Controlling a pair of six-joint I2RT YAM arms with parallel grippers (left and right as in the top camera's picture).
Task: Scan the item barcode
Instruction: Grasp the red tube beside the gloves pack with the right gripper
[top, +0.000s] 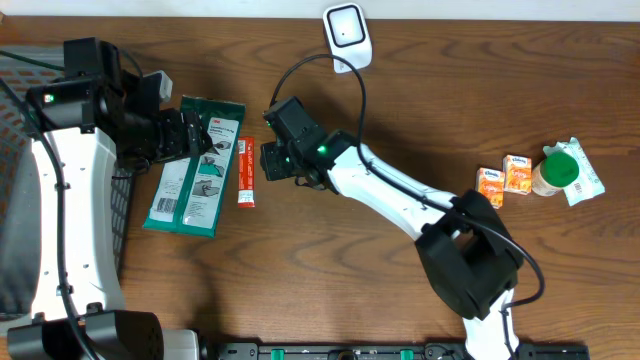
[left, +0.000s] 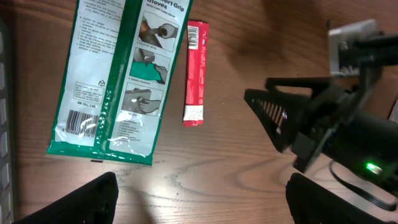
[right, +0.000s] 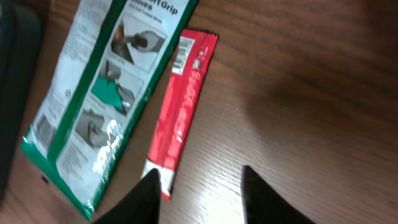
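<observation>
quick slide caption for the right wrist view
Right gripper at the end of a red packet, green glove pack alongside

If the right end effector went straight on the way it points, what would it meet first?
Most likely bare table, just beside the red sachet's near end. One finger of the right end effector lines up with the sachet's edge and might clip it; depth is unclear.

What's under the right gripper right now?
Bare wooden table shows between the fingers of the right gripper. The near end of the red stick packet lies by one fingertip, its barcode at the far end. Whatever sits directly beneath the fingertips themselves is covered.
</observation>
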